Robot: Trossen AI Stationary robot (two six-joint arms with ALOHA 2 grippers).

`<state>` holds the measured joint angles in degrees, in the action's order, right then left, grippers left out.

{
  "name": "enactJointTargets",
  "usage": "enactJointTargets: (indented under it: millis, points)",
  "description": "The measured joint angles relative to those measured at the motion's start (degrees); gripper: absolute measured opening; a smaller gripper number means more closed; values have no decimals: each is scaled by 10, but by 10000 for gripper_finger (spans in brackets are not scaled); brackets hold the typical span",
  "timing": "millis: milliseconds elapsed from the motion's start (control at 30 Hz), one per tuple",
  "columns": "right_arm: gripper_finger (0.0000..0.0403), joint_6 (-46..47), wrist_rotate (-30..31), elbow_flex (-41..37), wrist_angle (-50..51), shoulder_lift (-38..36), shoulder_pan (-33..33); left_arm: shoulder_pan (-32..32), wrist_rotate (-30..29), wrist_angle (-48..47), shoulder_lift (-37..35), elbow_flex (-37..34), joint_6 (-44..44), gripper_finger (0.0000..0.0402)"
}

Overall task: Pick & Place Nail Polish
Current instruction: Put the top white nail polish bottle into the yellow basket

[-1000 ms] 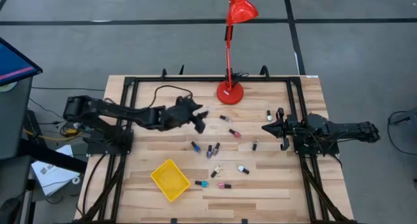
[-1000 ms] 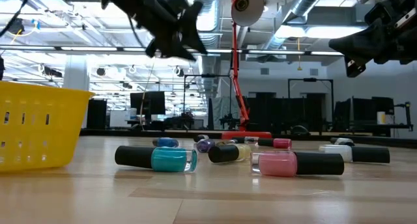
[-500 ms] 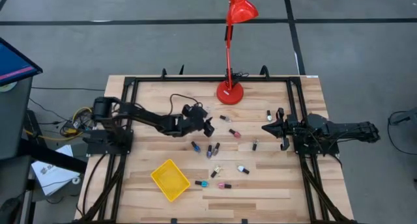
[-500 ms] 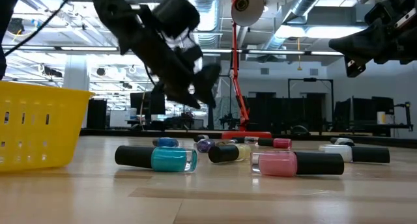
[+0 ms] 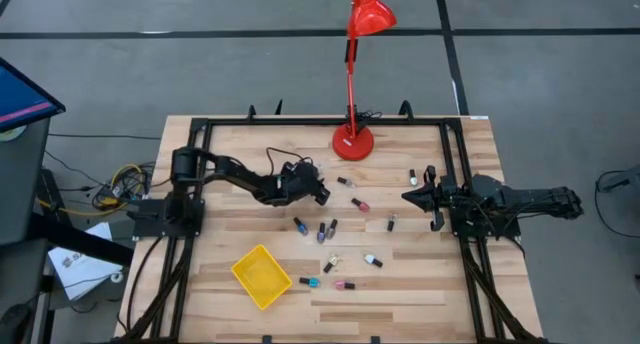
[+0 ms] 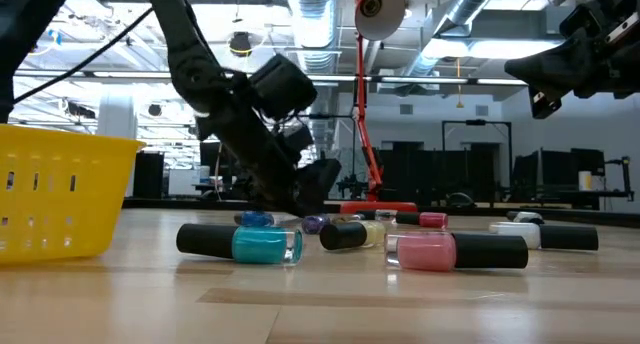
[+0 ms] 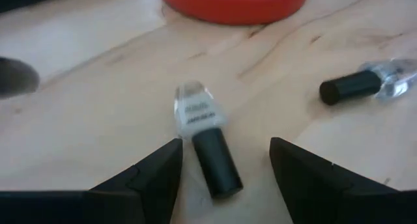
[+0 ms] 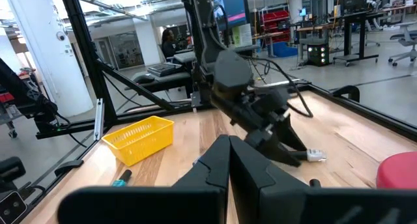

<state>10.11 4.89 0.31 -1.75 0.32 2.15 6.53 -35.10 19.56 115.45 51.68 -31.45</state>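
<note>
Several nail polish bottles lie scattered on their sides on the wooden table (image 5: 420, 284). One pale bottle with a black cap (image 7: 202, 142) lies near the red lamp base, also seen as bottle (image 5: 345, 182) and bottle (image 8: 315, 155). My left gripper (image 7: 225, 146) is open and low over the table, its fingers on either side of that bottle's cap without touching it. From overhead it is the left gripper (image 5: 321, 194), and at table height the left gripper (image 6: 315, 179). My right gripper (image 5: 408, 197) waits shut above the table's right side.
A yellow basket (image 5: 262, 275) stands near the front left. The red lamp's base (image 5: 352, 141) sits at the far middle, just beyond the left gripper. Teal and pink bottles (image 6: 265, 244) lie near the front edge. Black frame rails (image 5: 190, 234) run along the table's sides.
My left gripper has come down from well above the table to just over its surface, moving toward the right edge and tipping its fingers further downward, ending around the pale bottle. The bottles and my right arm have kept still.
</note>
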Motion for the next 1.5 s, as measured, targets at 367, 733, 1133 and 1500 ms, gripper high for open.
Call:
enactJointTargets:
  millis: [367,733,1133,1500]
  points:
    - [0,0,0,0,0,0,0,3,-6,6,19,2,-19,107]
    - [0,0,0,0,0,0,0,4,8,-1,11,1,-20,50]
    - [0,0,0,0,0,0,0,-11,161,-27,-193,-2,91,50]
    - [0,0,0,0,0,0,0,-156,373,-302,-508,0,220,50]
